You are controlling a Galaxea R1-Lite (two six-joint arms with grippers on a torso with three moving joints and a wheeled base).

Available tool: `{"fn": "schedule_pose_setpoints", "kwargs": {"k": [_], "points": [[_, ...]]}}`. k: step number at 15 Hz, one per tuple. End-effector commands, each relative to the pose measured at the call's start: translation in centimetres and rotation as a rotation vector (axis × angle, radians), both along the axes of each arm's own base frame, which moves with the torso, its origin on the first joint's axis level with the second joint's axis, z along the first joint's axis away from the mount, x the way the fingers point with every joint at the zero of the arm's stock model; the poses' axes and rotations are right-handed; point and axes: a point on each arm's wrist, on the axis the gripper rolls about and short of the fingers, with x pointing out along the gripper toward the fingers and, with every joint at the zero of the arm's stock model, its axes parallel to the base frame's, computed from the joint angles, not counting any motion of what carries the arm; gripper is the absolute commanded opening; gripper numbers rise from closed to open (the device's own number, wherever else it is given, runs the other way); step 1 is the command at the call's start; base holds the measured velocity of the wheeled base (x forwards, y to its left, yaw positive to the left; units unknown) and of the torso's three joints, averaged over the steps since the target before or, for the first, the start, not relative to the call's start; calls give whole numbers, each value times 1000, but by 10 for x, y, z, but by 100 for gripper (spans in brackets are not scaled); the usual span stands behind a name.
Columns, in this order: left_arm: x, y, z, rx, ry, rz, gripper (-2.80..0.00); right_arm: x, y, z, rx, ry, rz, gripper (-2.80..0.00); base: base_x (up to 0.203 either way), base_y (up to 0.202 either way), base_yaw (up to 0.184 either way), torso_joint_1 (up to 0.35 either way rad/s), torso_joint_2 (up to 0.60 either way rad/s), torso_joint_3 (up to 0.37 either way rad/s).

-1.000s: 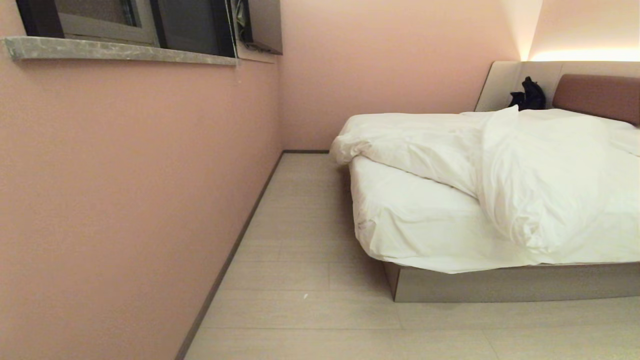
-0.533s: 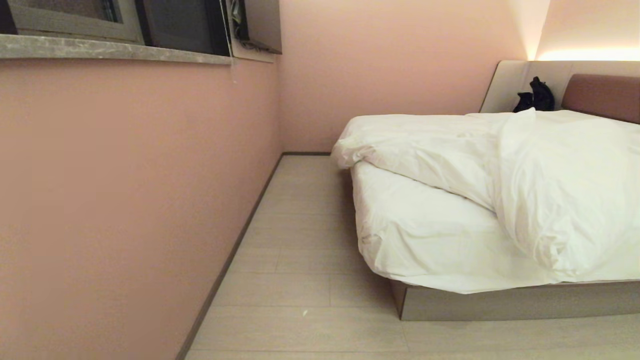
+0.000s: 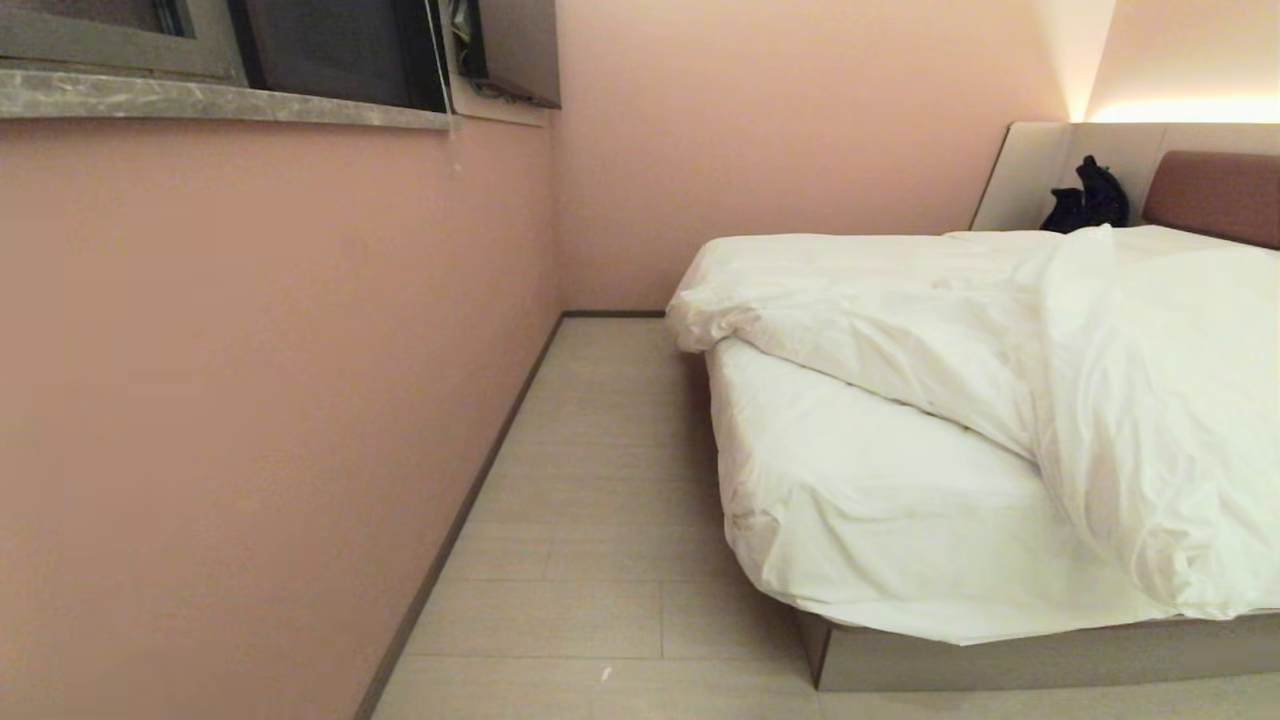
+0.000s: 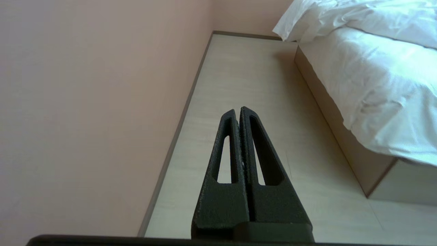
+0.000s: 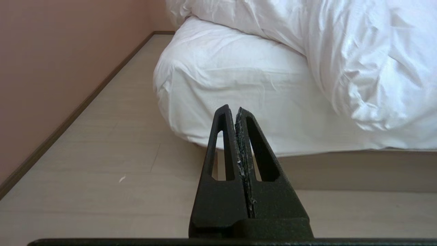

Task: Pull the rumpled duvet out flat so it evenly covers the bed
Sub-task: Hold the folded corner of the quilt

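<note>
- The duvet (image 3: 1000, 330) lies bunched toward the headboard end of the bed (image 3: 1000, 655), leaving the foot corner's sheet bare.
- The left gripper (image 4: 238, 111) and right gripper (image 5: 232, 109) are closed, empty, seemingly parked for the approach.

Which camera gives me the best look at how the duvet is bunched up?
The head view: the duvet shows heaped across the bed, sheet bare at the near corner. The right wrist view shows only its near fold; the left wrist view, just one edge.
</note>
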Motion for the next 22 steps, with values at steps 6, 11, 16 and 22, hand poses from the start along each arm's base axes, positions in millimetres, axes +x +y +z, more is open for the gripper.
{"fn": "schedule_pose_setpoints", "kwargs": {"k": [6, 11, 16, 22], "points": [[0, 0, 0, -2, 0, 1, -280, 0, 0, 0, 0, 0, 1, -280, 198, 0, 0, 1, 1, 3], [0, 0, 0, -5, 0, 2, -280, 0, 0, 0, 0, 0, 1, -280, 125, 0, 0, 5, 4, 0], [0, 0, 0, -4, 0, 2, -280, 0, 0, 0, 0, 0, 1, -280, 0, 0, 0, 0, 0, 0], [0, 0, 0, -4, 1, 2, -280, 0, 0, 0, 0, 0, 1, -280, 0, 0, 0, 0, 0, 0]]}}
